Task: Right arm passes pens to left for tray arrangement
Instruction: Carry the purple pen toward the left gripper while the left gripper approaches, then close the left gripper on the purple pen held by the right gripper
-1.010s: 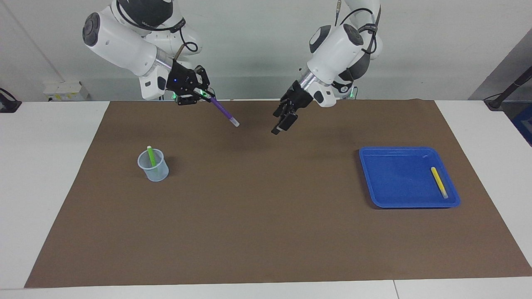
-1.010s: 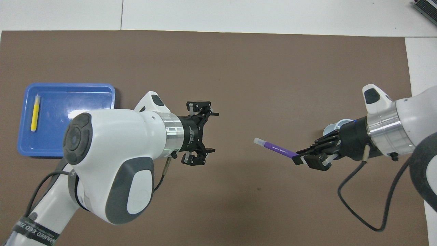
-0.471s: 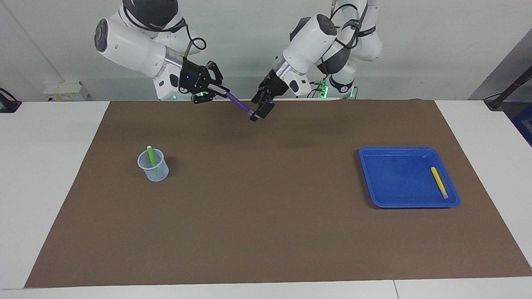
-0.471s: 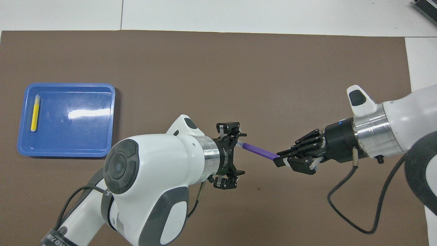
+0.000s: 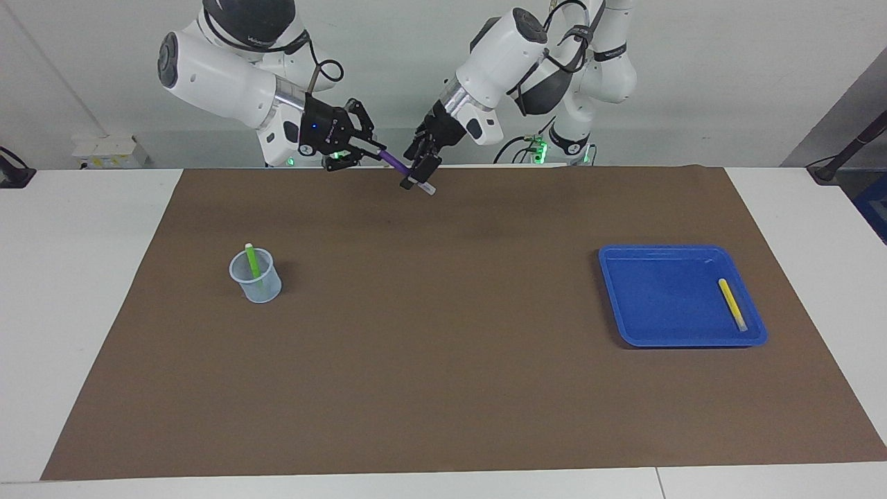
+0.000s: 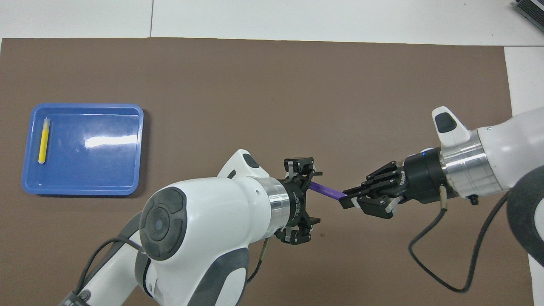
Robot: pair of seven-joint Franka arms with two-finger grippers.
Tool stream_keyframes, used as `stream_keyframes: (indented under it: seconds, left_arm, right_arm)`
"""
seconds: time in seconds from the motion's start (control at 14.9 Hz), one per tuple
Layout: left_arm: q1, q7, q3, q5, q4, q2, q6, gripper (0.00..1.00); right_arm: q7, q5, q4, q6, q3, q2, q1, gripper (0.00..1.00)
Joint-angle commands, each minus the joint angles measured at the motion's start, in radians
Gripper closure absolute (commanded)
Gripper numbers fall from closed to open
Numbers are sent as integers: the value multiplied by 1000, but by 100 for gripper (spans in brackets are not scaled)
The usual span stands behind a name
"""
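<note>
Grasp on the purple pen (image 5: 393,160) is kept by the right gripper (image 5: 378,148), clenched on its coloured end above the mat's (image 5: 443,388) edge nearest the robots, while the pen's pale cap end sits between the fingers of the left gripper (image 5: 417,178), whose jaws are seen set wide around it, and whether they touch it cannot be told. The yellow pen (image 5: 731,303) is seen lying flat in the blue tray (image 5: 651,339) toward the left arm's end, and the green pen (image 5: 253,262) is seen standing tilted in the translucent cup (image 5: 258,290) toward the right arm's end. No legible writing can be made out on the pens or tray.
</note>
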Motion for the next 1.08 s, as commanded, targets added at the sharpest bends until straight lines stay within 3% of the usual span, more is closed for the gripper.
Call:
stream_keyframes:
  seconds: [0.0,0.61,0.88,1.01]
  left_arm:
    - [-25,-67,10,52,10,2,10,11]
    - [-44,-129,7,83,10,14,85,16]
    - [-42,-127,7,83,10,16,80,38]
    - [-42,-124,7,84,14,16,69,39]
  right_arm:
    - [-33,31,-35,24,1,-27,-7,100]
    - [-33,33,-35,26,1,-27,-5,100]
    - [-45,33,-35,26,1,-27,-5,100]
    - [-45,33,-35,26,1,-27,-5,100]
